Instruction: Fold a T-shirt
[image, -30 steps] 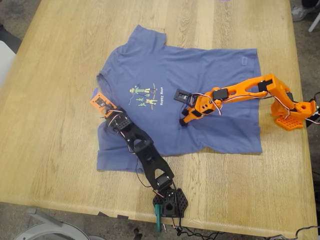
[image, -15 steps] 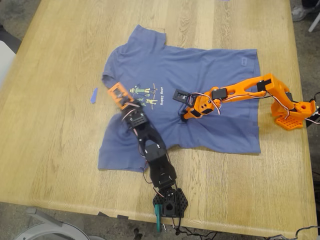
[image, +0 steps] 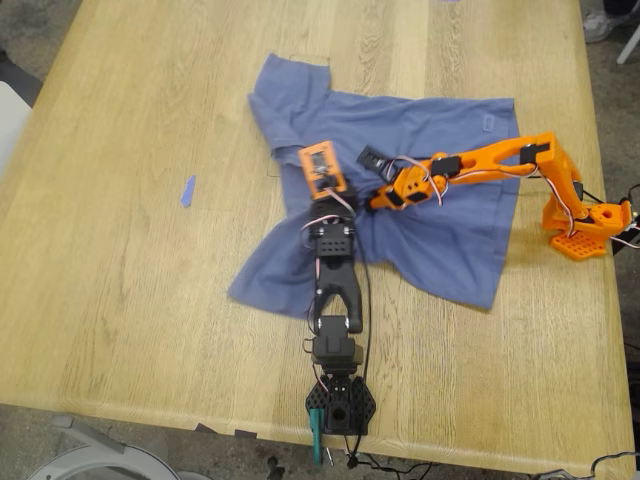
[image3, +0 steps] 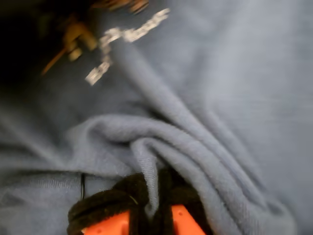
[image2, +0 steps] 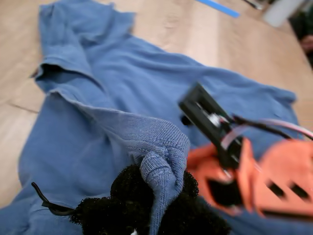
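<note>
T-shirt point(image: 440, 235): soft matt slate-blue cotton knit, ribbed weave showing up close, wrinkly and bunched in the middle of the exterior view
table point(image: 120, 300): light wood planks, smooth with a slight satin sheen, visible grain lines
my first gripper point(image2: 156, 205): black, fuzzy-looking matt padding on the fingers, pinching a fold of cloth
my second gripper point(image3: 146, 215): orange plastic with black rubbery-looking edging, cloth pinched in it
orange arm point(image: 500, 165): matt plastic, looks 3D-printed
tape scrap point(image: 187, 190): blue, flat, papery
</note>
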Controlling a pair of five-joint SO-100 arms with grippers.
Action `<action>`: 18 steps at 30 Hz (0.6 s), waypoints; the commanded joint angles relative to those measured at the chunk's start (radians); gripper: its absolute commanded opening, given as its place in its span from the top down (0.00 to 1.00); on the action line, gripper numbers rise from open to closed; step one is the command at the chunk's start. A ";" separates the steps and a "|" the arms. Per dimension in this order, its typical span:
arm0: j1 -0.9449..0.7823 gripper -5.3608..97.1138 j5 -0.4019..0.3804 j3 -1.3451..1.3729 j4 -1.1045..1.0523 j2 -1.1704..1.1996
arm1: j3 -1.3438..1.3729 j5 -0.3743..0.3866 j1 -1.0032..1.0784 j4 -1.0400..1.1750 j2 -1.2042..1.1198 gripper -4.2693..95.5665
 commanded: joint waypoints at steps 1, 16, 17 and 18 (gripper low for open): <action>0.121 0.95 -0.006 -0.080 0.023 0.117 | 0.071 0.006 0.092 -0.034 0.060 0.95; 0.578 0.95 -0.008 -0.526 0.117 -0.328 | 0.192 0.015 0.209 -0.127 0.104 0.95; 0.603 0.95 -0.008 -0.561 0.132 -0.365 | 0.189 0.015 0.213 -0.127 0.101 0.95; 0.627 0.95 -0.008 -0.589 0.152 -0.397 | 0.186 0.015 0.218 -0.130 0.097 0.95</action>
